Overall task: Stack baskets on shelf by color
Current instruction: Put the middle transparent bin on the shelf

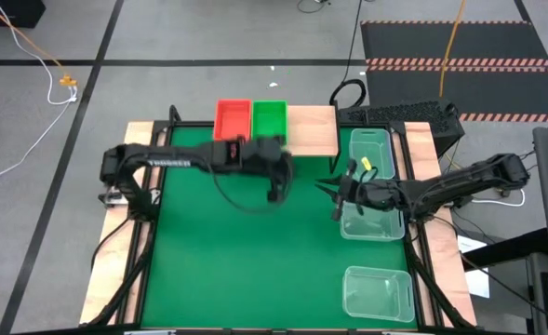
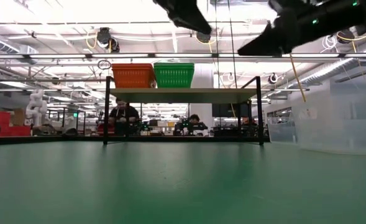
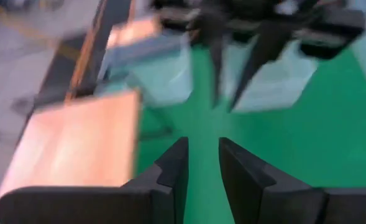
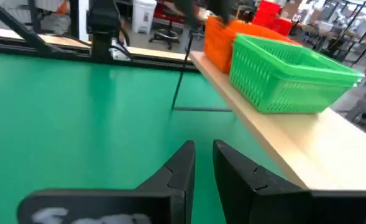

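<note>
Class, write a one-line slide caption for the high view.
Red basket and green basket on the shelf; clear ones wait.

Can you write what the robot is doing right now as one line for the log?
shelf: red basket and green basket side by side | clear baskets: on mat | left gripper: over mat, empty | right gripper: by clear baskets, empty

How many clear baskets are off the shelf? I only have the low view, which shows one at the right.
Observer: Three clear baskets line the mat's right side: far, middle, near.
Operator: Is the left pincer holding anything?
Observer: No. The left pincer shows a bare gap between its fingers in its wrist view.
Operator: And the right?
Observer: The right pincer is empty as well, its fingers slightly apart. Its arm reaches over the middle clear basket.
</note>
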You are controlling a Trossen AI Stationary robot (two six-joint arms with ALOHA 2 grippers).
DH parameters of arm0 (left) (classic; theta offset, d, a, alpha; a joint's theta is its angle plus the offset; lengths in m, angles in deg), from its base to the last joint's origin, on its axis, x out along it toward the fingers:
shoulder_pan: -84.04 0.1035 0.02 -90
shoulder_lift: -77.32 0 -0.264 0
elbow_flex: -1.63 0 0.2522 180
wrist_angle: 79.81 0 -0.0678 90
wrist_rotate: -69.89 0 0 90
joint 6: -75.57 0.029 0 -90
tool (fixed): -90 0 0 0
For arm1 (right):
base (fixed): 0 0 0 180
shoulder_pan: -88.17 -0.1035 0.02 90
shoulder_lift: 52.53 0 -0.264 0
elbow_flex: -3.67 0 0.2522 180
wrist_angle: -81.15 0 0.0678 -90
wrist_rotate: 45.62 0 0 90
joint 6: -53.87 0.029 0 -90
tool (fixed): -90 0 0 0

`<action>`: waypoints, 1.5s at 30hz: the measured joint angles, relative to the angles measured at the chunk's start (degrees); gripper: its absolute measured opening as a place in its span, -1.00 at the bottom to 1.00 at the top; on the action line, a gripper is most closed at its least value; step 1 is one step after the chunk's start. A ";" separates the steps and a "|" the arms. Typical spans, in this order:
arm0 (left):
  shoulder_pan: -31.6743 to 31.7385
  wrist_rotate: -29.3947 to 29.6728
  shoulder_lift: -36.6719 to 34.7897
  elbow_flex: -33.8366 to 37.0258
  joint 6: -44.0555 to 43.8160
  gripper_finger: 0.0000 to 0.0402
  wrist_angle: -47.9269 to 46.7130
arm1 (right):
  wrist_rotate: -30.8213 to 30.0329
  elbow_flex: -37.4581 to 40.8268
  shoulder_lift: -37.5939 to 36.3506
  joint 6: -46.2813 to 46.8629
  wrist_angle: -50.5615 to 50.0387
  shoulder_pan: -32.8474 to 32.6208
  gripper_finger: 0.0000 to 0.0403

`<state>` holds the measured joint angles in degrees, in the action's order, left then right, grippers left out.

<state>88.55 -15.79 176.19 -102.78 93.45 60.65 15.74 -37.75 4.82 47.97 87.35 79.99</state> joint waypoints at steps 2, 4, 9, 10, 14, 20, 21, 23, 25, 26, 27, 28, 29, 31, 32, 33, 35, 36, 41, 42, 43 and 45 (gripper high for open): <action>-2.05 -0.09 -0.12 5.19 0.55 -0.55 7.65 | 0.06 0.08 -3.31 2.53 -3.36 -1.32 -0.75; -3.46 -0.06 -0.11 9.65 0.98 -0.55 13.62 | 0.25 -0.01 -7.73 3.83 -7.62 -2.75 -0.75; -5.38 0.08 0.72 19.49 1.07 -0.53 31.04 | 5.09 0.02 -16.98 6.44 -19.64 -7.18 -0.75; -5.72 0.10 0.93 21.14 1.22 -0.51 35.07 | 6.23 -0.01 -18.08 7.94 -21.05 -7.83 -0.75; -7.03 0.12 1.67 25.57 0.72 -0.41 47.95 | 6.34 -3.96 -19.25 17.19 -35.07 -10.37 -0.75; -6.62 -0.33 9.37 20.08 -3.06 -0.26 50.08 | 6.42 -15.53 -13.28 29.84 -54.19 -12.51 -0.75; -6.39 -1.01 11.11 17.96 -3.24 -0.25 49.46 | 6.43 -17.29 -12.22 32.08 -56.29 -12.59 -0.75; -6.07 -2.25 14.90 13.09 -4.39 -0.22 48.15 | 6.42 -20.21 -10.74 35.94 -59.40 -12.57 -0.75; -5.82 -2.39 18.41 8.00 -6.74 -0.20 45.27 | 6.46 -22.07 -9.97 39.39 -62.49 -12.57 -0.75; -5.76 -2.46 20.23 5.13 -7.82 -0.20 43.81 | 6.78 -22.73 -9.79 41.20 -64.49 -12.57 -0.75; -5.74 -2.59 21.51 2.71 -8.11 -0.20 41.44 | 7.80 -23.34 -9.79 42.91 -66.58 -12.57 -0.75; -5.74 -2.74 22.51 0.62 -7.27 -0.20 38.47 | 8.34 -24.02 -9.83 44.56 -69.09 -12.57 -0.75; -5.79 -2.96 23.63 -1.53 -5.20 -0.20 36.32 | 9.09 -24.90 -9.92 46.04 -72.05 -12.57 -0.75; -6.08 -3.13 24.72 -4.19 1.57 -0.20 32.32 | 10.10 -26.55 -10.18 48.54 -77.84 -12.59 -0.75; -6.32 -3.57 25.10 -5.18 5.76 -0.20 30.55 | 11.30 -27.28 -10.36 49.46 -80.89 -12.57 -0.75; -6.55 -4.30 25.38 -5.80 10.50 -0.20 29.87 | 12.36 -27.98 -10.70 50.25 -83.68 -12.57 -0.75; -6.71 -5.01 25.71 -6.37 18.96 -0.20 28.84 | 14.38 -29.15 -10.96 52.05 -88.04 -12.57 -0.75; -6.74 -5.08 25.74 -6.49 22.14 -0.20 28.72 | 15.04 -29.78 -11.19 52.86 -89.83 -12.57 -0.75; -5.20 -14.20 25.70 -6.69 28.53 -0.26 30.02 | 15.44 -30.58 -11.82 54.94 -91.91 -12.57 -0.75; -4.91 -16.96 25.75 -6.69 28.57 -0.29 31.16 | 15.43 -30.58 -11.83 54.92 -91.82 -12.56 -0.75; -4.73 -19.19 26.03 -6.69 28.57 -0.31 32.82 | 15.41 -30.58 -11.79 54.92 -91.81 -12.54 -0.75; -4.67 -20.87 27.10 -6.79 28.59 -0.37 37.97 | 15.40 -30.58 -11.72 54.93 -91.74 -12.53 -0.75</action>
<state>83.88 -36.67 203.29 -109.58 122.04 98.62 31.14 -68.33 -6.91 102.90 -4.39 67.46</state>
